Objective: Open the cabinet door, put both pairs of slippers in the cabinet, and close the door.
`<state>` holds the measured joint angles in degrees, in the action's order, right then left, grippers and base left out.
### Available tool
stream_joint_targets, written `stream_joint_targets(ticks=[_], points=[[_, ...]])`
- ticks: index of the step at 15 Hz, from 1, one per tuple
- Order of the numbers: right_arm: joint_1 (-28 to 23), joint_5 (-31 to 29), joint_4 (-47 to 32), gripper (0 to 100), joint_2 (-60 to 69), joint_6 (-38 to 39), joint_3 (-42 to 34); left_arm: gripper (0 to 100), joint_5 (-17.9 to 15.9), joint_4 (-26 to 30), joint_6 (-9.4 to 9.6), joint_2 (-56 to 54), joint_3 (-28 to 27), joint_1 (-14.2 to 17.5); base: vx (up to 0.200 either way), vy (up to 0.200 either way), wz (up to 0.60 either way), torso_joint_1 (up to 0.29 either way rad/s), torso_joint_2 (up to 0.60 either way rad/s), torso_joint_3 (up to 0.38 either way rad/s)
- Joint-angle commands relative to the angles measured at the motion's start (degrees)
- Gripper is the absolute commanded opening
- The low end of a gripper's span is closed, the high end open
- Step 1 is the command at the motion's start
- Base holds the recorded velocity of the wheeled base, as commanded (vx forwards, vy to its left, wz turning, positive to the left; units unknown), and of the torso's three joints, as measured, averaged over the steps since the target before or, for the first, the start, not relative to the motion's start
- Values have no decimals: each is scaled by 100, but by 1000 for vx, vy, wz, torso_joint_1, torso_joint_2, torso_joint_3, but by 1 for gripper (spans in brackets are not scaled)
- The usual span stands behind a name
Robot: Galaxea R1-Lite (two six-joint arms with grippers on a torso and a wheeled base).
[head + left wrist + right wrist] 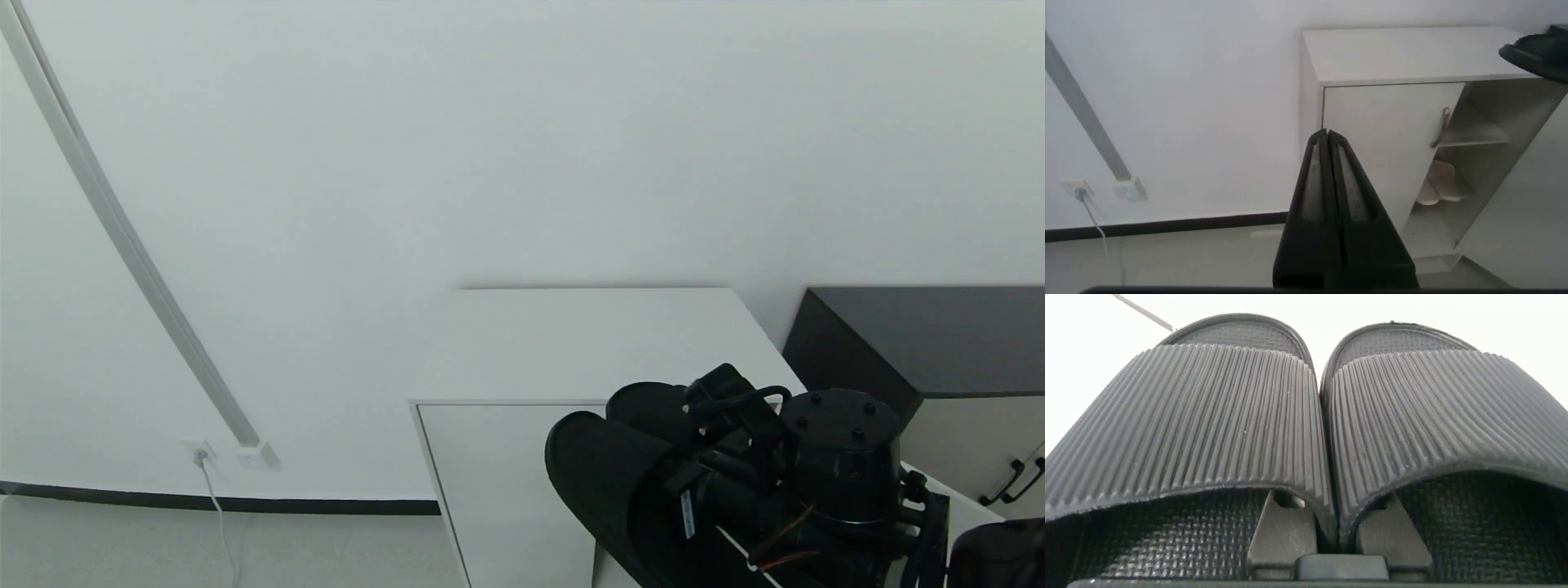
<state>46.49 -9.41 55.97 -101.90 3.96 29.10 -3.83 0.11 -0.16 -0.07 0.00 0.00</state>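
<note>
Right end effector [1337, 539] is clamped on the pair of black slippers [1233, 416], one finger tucked inside each shoe, pinching the two inner walls together. The pair hangs up in front of the white cabinet [1404, 53], about level with its top at the right-hand end, toes pointing out to the robot's left. The cabinet's right half stands open. The left door [1380, 147] with its metal handle [1443, 126] sits flat and closed. Inside, a pair of pale slippers [1443, 184] lies on a lower shelf, with another shelf [1478, 139] above. Left end effector [1327, 143] has its fingers pressed together on nothing, held out well short of the cabinet. A dark cabinet [922, 335] stands just to the right.
</note>
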Motion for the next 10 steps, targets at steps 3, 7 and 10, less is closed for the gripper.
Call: stream_joint_targets(ticks=[3, 7, 10], points=[[0, -8, 2, 0, -5, -1, -18, 0, 5, -2, -2, 7, 0, 0, 0, -200, 0, 1, 4, 2], [0, 1, 2, 0, -14, -1, -27, 0, -4, 7, -2, 7, 0, 0, 0, -200, 0, 0, 1, 4], [-18, -8, 2, 0, -14, -1, -27, 0, -4, 7, 7, 7, 0, 0, 0, 0, 0, 0, 0, 0]])
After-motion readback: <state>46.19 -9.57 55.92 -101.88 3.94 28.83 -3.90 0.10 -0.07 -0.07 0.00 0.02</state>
